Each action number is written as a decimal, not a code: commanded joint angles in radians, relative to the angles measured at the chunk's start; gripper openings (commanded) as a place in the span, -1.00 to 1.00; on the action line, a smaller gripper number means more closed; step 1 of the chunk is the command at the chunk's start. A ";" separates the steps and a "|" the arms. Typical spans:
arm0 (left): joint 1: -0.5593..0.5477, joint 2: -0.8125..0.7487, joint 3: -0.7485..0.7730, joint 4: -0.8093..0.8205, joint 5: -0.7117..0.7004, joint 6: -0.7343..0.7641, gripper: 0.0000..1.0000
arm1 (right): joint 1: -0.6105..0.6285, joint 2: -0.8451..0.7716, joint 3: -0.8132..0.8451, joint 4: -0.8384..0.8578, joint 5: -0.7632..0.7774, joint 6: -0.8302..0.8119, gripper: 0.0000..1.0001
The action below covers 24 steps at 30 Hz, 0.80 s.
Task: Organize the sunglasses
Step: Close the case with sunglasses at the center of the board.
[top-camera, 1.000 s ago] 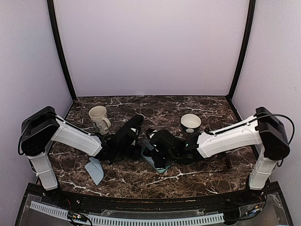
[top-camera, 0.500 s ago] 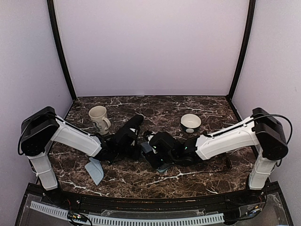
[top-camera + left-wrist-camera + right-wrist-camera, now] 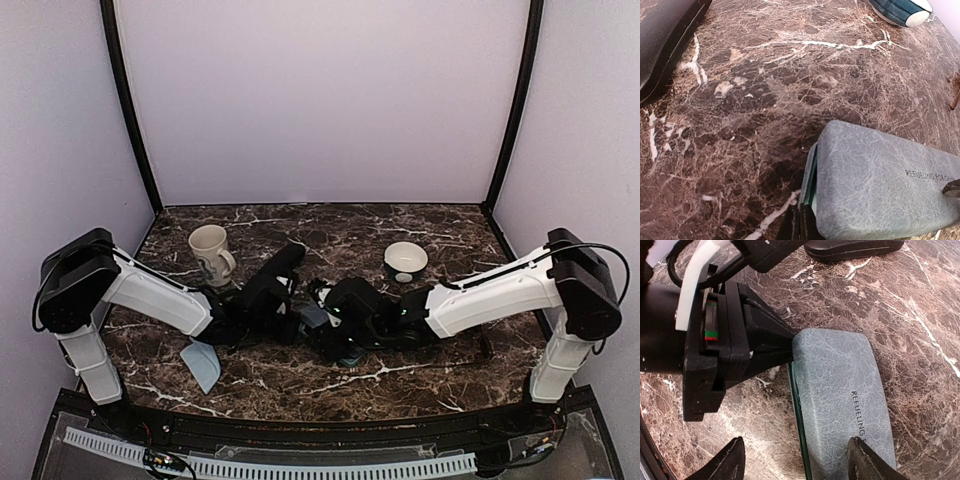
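A blue-grey case [image 3: 840, 390] printed "REFUELING" lies slightly open on the marble between my two grippers; the left wrist view shows it too [image 3: 880, 185]. My left gripper [image 3: 800, 226] is shut, its tips pressed against the case's end by the seam. My right gripper [image 3: 797, 462] is open over the case's long edge. One of its fingers [image 3: 865, 460] is on the lid and the other hangs over bare table. From above, both wrists cover most of the case [image 3: 350, 355]. The sunglasses do not show clearly. A thin dark item [image 3: 485, 345] by the right arm is too small to name.
A black oblong case [image 3: 665, 40] lies just beyond the left gripper and appears again [image 3: 855, 247] in the right wrist view. A cream mug [image 3: 210, 250] stands back left and a bowl [image 3: 405, 260] back right. A flat blue-grey piece [image 3: 203, 365] lies front left.
My right gripper's jaws have spread wide and its wrist has shifted left, over the blue-grey case, hiding more of it from above. The left arm has barely moved and stays shut.
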 commanded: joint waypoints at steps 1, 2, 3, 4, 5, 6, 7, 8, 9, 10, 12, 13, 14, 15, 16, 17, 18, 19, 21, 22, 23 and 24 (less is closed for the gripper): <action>-0.005 -0.023 -0.026 -0.035 0.012 -0.020 -1.00 | -0.009 -0.028 -0.050 -0.121 -0.035 -0.006 0.42; -0.005 -0.021 -0.028 -0.034 0.013 -0.019 -1.00 | -0.011 -0.038 -0.055 -0.120 -0.033 -0.008 0.42; -0.005 -0.021 -0.028 -0.033 0.012 -0.020 -1.00 | -0.014 -0.049 -0.062 -0.120 -0.035 -0.011 0.43; -0.005 -0.020 -0.028 -0.034 0.012 -0.020 -1.00 | -0.017 -0.060 -0.069 -0.120 -0.036 -0.013 0.44; -0.005 -0.020 -0.028 -0.033 0.011 -0.020 -1.00 | -0.021 -0.073 -0.076 -0.119 -0.040 -0.016 0.45; -0.005 -0.020 -0.029 -0.032 0.009 -0.020 -1.00 | -0.026 -0.085 -0.082 -0.118 -0.045 -0.018 0.47; -0.005 -0.021 -0.029 -0.032 0.010 -0.019 -1.00 | -0.031 -0.096 -0.091 -0.118 -0.051 -0.020 0.48; -0.005 -0.021 -0.030 -0.032 0.009 -0.020 -1.00 | -0.039 -0.110 -0.098 -0.121 -0.060 -0.023 0.51; -0.006 -0.022 -0.029 -0.031 0.009 -0.019 -1.00 | -0.050 -0.118 -0.104 -0.127 -0.068 -0.027 0.54; -0.006 -0.023 -0.031 -0.030 0.009 -0.018 -1.00 | -0.065 -0.125 -0.113 -0.132 -0.089 -0.031 0.58; -0.006 -0.024 -0.031 -0.027 0.009 -0.016 -1.00 | -0.103 -0.127 -0.129 -0.139 -0.136 -0.042 0.68; -0.006 -0.024 -0.031 -0.026 0.011 -0.015 -1.00 | -0.118 -0.130 -0.138 -0.137 -0.150 -0.048 0.71; -0.006 -0.024 -0.031 -0.026 0.012 -0.014 -1.00 | -0.135 -0.133 -0.148 -0.134 -0.166 -0.056 0.75; -0.006 -0.024 -0.031 -0.026 0.012 -0.012 -1.00 | -0.146 -0.133 -0.152 -0.134 -0.182 -0.064 0.77; -0.006 -0.024 -0.031 -0.026 0.012 -0.012 -1.00 | -0.157 -0.131 -0.154 -0.133 -0.202 -0.073 0.78; -0.006 -0.024 -0.031 -0.025 0.012 -0.012 -1.00 | -0.166 -0.126 -0.153 -0.134 -0.221 -0.082 0.80; -0.006 -0.024 -0.031 -0.024 0.011 -0.012 -1.00 | -0.173 -0.120 -0.150 -0.136 -0.234 -0.091 0.81; -0.006 -0.024 -0.031 -0.025 0.010 -0.012 -1.00 | -0.176 -0.115 -0.149 -0.136 -0.242 -0.099 0.82; -0.006 -0.024 -0.031 -0.024 0.010 -0.012 -1.00 | -0.187 -0.102 -0.149 -0.132 -0.278 -0.115 0.84; -0.006 -0.024 -0.031 -0.024 0.010 -0.012 -1.00 | -0.192 -0.091 -0.149 -0.129 -0.307 -0.127 0.84; -0.006 -0.024 -0.032 -0.024 0.010 -0.012 -1.00 | -0.197 -0.083 -0.150 -0.123 -0.324 -0.134 0.84; -0.007 -0.024 -0.031 -0.024 0.009 -0.012 -1.00 | -0.201 -0.077 -0.151 -0.115 -0.342 -0.142 0.84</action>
